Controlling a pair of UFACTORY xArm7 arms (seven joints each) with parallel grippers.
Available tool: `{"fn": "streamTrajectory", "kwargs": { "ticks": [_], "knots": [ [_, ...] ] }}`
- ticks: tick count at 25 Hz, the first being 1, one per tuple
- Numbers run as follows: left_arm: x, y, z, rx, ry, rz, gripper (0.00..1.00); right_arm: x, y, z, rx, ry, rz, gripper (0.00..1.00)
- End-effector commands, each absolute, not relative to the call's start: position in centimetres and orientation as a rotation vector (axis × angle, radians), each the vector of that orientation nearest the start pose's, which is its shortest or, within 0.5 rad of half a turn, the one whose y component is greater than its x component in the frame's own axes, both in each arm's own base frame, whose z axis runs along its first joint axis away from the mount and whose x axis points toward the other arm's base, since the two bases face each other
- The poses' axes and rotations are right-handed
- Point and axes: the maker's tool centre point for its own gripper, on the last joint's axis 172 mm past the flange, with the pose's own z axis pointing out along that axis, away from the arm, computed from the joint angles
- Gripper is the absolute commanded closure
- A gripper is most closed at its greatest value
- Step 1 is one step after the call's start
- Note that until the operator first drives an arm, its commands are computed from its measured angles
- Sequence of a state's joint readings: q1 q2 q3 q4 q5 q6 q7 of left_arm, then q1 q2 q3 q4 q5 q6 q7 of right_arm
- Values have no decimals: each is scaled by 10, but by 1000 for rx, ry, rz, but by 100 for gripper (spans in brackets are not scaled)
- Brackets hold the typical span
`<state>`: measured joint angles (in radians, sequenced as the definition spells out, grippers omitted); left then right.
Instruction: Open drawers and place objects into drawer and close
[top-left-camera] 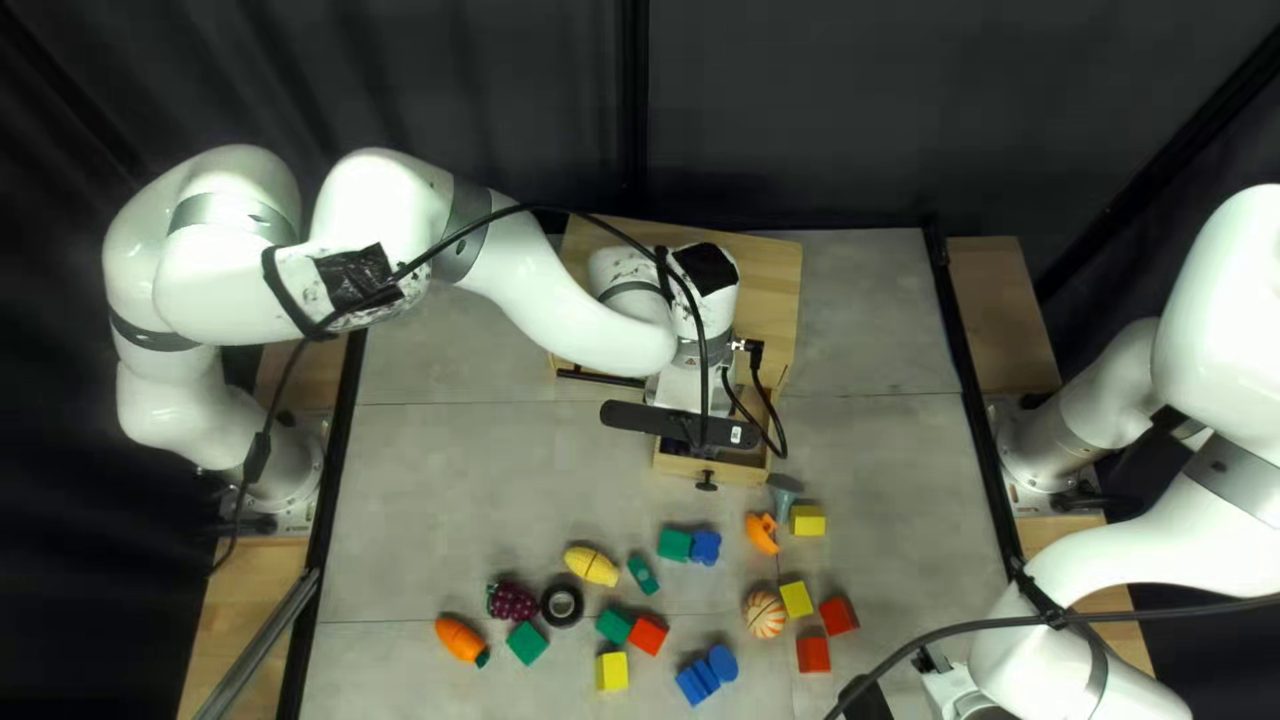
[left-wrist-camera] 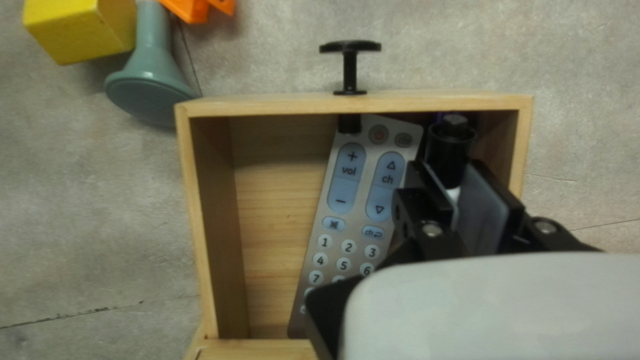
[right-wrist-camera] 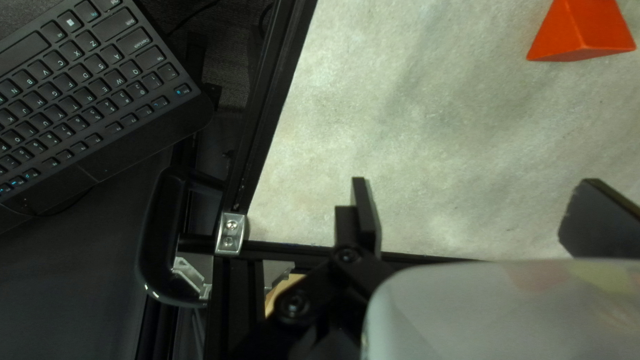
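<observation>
My left gripper reaches down over the pulled-out wooden drawer of the cabinet; its wrist camera covers the fingertips there. In the left wrist view, my left gripper is shut on a black cylindrical object inside the drawer, near one side wall. A grey remote control lies on the drawer floor beside it. The drawer's black knob faces outward. At the bottom edge of the top left view is my right gripper. In the right wrist view, my right gripper stands open, nothing between its fingers.
A grey-green flared object, orange toy and yellow block lie near the drawer. Farther toward the near edge are a carrot, ball and several blocks. A keyboard is beyond the table frame.
</observation>
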<state>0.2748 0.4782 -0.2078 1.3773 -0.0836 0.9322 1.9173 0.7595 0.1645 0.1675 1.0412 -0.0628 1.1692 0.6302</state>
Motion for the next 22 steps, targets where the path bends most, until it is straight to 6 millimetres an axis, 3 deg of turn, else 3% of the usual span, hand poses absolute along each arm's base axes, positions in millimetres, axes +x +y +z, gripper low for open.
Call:
{"fn": "streamTrajectory", "kwargs": {
  "ticks": [1, 2, 3, 5, 6, 7, 8, 10, 11, 12, 18, 22],
  "knots": [
    [571, 18, 89, -2044, 2506, -173, 37, 253, 320, 109, -3303, -553, 316, 0],
    [571, 16, 90, -2044, 2502, -163, 37, 253, 320, 109, -3303, -553, 316, 0],
    [572, 14, 91, -2044, 2498, -147, 31, 253, 320, 109, -3303, -553, 316, 0],
    [572, 13, 92, -2043, 2495, -132, 44, 253, 320, 109, -3303, -553, 316, 0],
    [571, 12, 92, -2043, 2493, -125, 42, 253, 320, 109, -3303, -553, 316, 0],
    [571, 11, 93, -2042, 2493, -121, 15, 253, 320, 109, -3303, -553, 316, 0],
    [571, 10, 95, -2040, 2493, -111, 0, 253, 320, 109, -3303, -553, 316, 0],
    [571, 6, 100, -2038, 2486, -90, 0, 253, 320, 109, -3303, -553, 316, 0],
    [571, 4, 103, -2037, 2481, -72, 21, 253, 320, 109, -3303, -553, 316, 0],
    [571, 4, 104, -2036, 2480, -66, 100, 253, 320, 109, -3303, -553, 316, 0],
    [565, -27, 147, -1990, 2449, 28, 100, 253, 320, 109, -3303, -553, 316, 0],
    [545, -58, 152, -1967, 2455, 58, 100, 253, 320, 109, -3303, -553, 316, 0]
  ]
}}
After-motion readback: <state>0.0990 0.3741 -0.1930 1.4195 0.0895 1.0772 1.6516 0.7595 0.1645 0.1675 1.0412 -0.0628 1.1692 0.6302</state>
